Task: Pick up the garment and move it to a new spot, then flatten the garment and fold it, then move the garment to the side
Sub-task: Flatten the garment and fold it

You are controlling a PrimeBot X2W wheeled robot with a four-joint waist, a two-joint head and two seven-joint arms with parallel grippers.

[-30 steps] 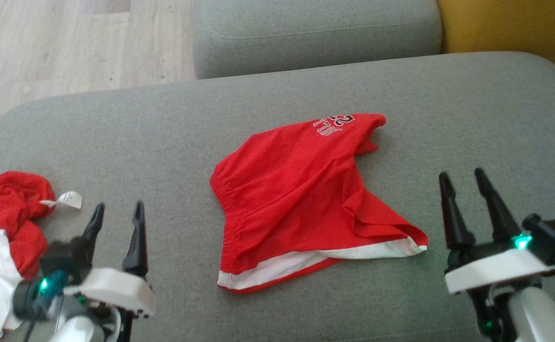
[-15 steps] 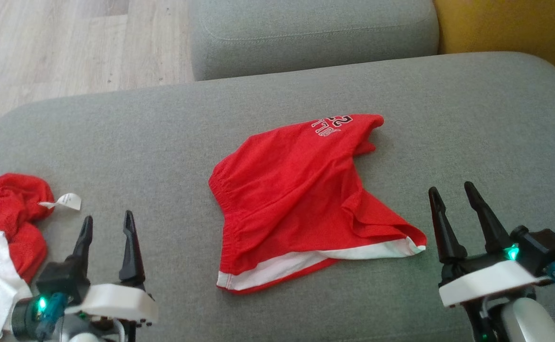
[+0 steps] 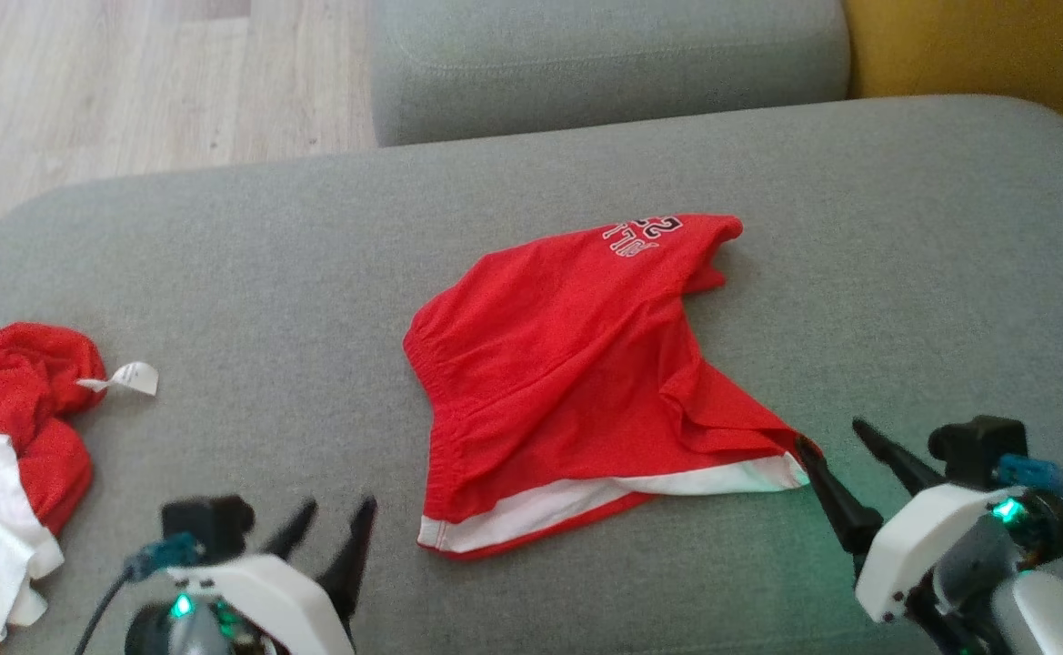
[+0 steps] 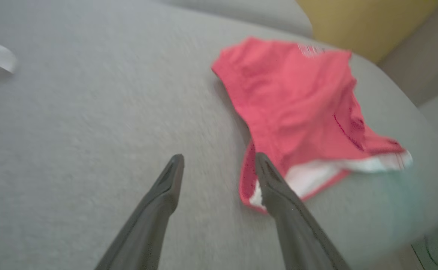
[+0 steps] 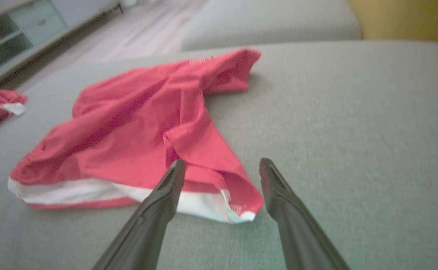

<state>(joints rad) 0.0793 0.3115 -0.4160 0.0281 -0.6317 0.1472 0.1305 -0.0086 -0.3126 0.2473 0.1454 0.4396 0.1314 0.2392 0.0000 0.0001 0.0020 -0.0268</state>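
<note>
Well out beyond my left gripper's outer side sits a heap of red and white clothes with a white label beside it. Neither is touching the fingers. The left gripper hangs low over the couch, jaws wide and empty, just short of the near left corner of the shorts. The shorts lie rumpled between my two grippers, white hem toward me. The right gripper is spread wide and empty too, its tips at the hem's right corner. I cannot tell whether they touch the cloth.

My worry is a shallow pinch. If either gripper closes on the top layer alone, the shorts may open or sag when lifted. If one gripper catches and the other misses, I expect the cloth to drag and bunch up. A sweep outward on the left could also snag that heap.

The left wrist view, though blurred, puts the hem corner right under the inner finger. The right wrist view shows a raised fold beside its inner finger, with the hem corner lying between the two fingers. The head view makes all this look flatter. It alone shows the printed number at the far end clearly.
</note>
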